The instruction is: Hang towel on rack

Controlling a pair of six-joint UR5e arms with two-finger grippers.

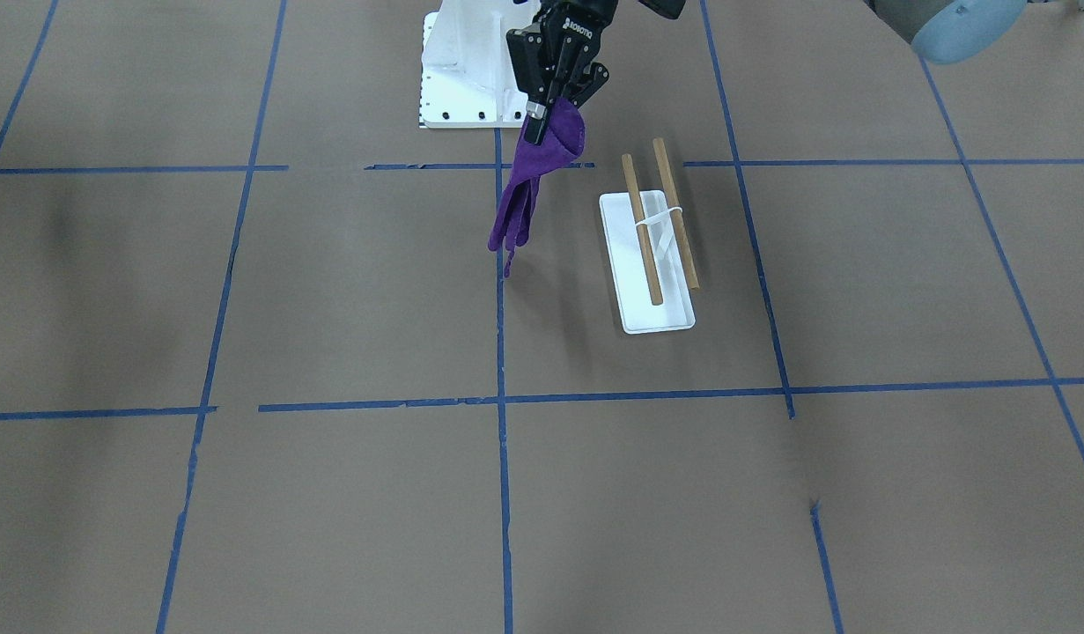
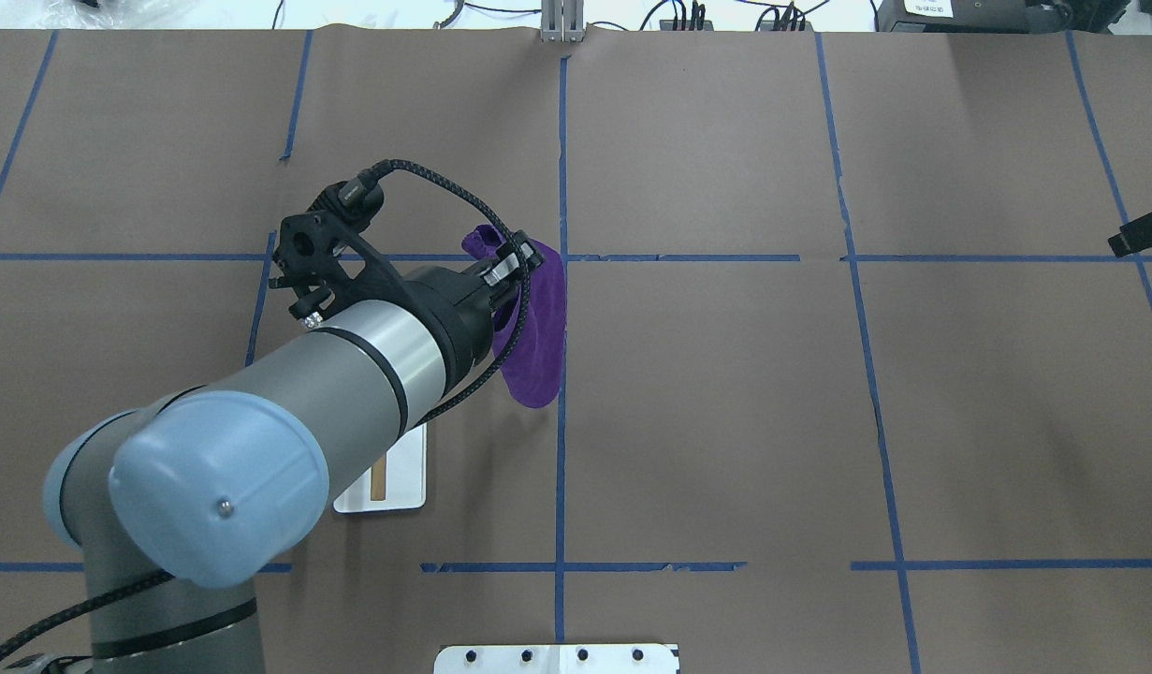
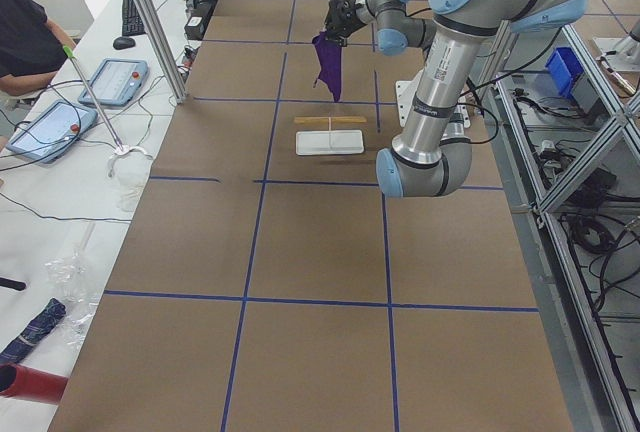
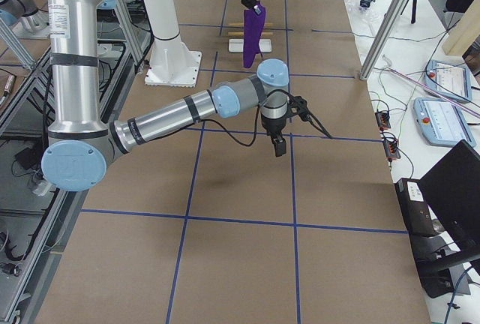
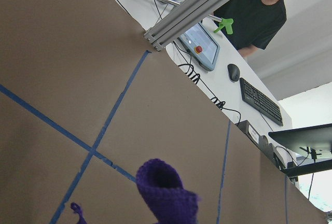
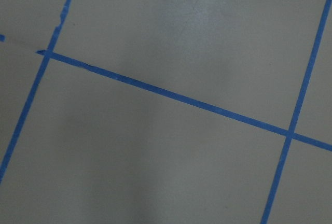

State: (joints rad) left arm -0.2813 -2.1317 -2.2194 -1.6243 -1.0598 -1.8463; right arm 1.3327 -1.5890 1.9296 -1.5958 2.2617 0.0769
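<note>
My left gripper (image 1: pixel 538 113) is shut on the top of a purple towel (image 1: pixel 542 167), which hangs free above the table. It also shows in the overhead view (image 2: pixel 538 328) and the left wrist view (image 5: pixel 166 195). The rack (image 1: pixel 656 220), two wooden dowels joined by a white band, stands on its white base (image 1: pixel 652 317) just to the view's right of the towel, apart from it. In the overhead view my left arm hides most of the rack; only a corner of the base (image 2: pixel 402 482) shows. My right gripper (image 4: pixel 279 145) hovers low over a tape crossing, far from both; I cannot tell whether it is open.
The large white bolted pedestal (image 1: pixel 462 79) stands behind the left gripper. Blue tape lines grid the brown table. An operator (image 5: pixel 259 6) sits past the table's far edge, with tablets (image 3: pixel 110 80) and cables on the side bench.
</note>
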